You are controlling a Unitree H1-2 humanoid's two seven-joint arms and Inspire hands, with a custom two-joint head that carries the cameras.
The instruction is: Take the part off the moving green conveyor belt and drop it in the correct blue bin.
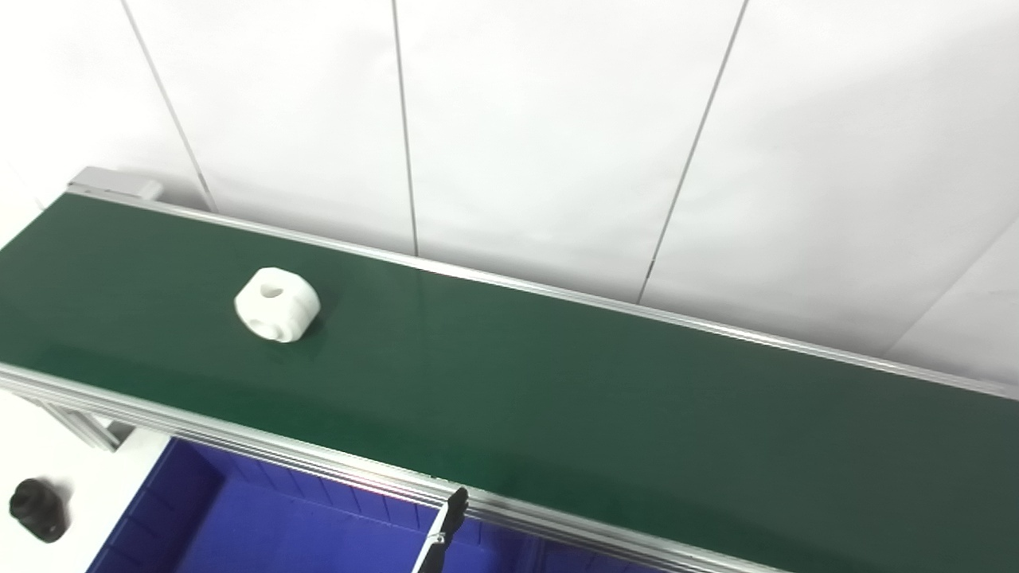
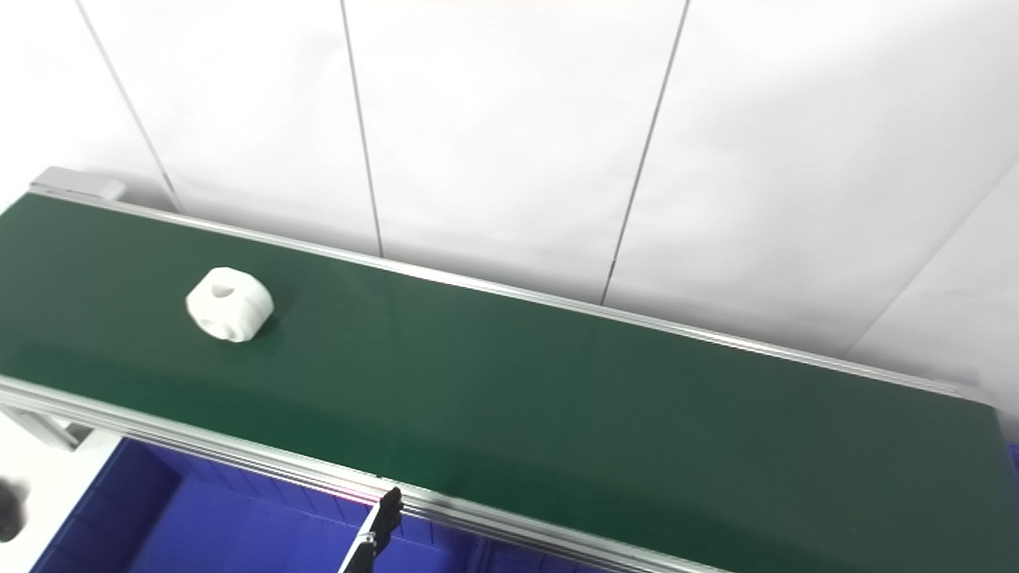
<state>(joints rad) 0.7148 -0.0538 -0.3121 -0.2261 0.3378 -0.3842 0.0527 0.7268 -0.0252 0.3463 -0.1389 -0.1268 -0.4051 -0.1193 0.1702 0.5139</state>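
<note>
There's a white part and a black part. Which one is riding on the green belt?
The white part is the one on the green belt, near its left end. The black part sits off the belt, down on the white surface beside the blue bin.

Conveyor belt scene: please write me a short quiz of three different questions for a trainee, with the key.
1. True or false: the white part lies on the belt.
2. Where is the blue bin? A) beyond the belt, B) below its near edge.
3. Fill in: beside the bin, at the picture's left, lies a ___ part.

Key: 1 true; 2 B; 3 black. One gripper finger is in view.
</note>
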